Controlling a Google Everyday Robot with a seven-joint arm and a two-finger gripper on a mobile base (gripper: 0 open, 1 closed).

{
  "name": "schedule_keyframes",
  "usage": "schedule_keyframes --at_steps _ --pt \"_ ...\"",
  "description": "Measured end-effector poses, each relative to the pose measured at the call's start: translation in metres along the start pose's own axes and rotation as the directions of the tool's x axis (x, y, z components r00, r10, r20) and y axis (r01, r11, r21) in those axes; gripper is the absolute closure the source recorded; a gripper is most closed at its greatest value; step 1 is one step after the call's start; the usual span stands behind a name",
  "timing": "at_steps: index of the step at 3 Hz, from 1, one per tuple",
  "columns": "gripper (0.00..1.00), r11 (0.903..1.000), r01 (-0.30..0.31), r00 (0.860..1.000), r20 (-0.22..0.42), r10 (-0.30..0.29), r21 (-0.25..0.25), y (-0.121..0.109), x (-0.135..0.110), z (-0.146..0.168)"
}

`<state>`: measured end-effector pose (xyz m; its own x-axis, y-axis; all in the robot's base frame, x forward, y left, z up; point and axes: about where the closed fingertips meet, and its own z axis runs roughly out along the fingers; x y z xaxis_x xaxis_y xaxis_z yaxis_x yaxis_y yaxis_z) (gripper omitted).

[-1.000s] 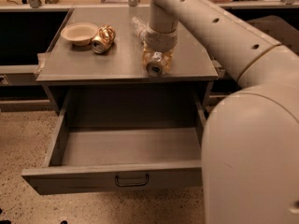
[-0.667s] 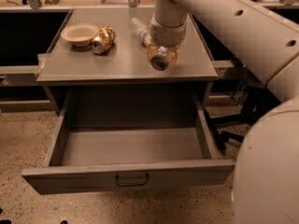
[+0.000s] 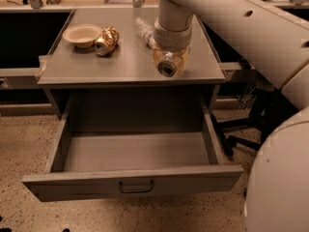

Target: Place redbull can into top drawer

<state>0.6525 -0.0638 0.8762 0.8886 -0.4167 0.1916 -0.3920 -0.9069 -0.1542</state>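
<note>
Noting a shallow cream bowl (image 3: pixel 81 34) sitting near the rear-left corner of the worktop (image 3: pixel 120 65). Noting a gold and copper-coloured can (image 3: pixel 106 40) lying just right of it. Noting a clear plastic bottle (image 3: pixel 144 29) lying toward the rear edge, mid-width.

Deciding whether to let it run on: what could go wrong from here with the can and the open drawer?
1. The gripper holds the redbull can above the front edge of the tabletop, not over the top drawer; released here, it would likely land on top and roll.
2. Descending, can or gripper may clip that edge.
3. The plastic bottle lies close beside the arm; a swing could knock it.
</note>
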Motion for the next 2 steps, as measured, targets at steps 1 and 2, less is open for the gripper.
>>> schedule_keyframes --at_steps 1,2 --pt "1.00 0.9974 -0.072 0.996 -0.047 0.072 0.007 -0.004 -0.001 0.003" --pt "1.00 0.9939 -0.100 0.972 -0.207 0.108 0.047 -0.041 -0.013 -0.006"
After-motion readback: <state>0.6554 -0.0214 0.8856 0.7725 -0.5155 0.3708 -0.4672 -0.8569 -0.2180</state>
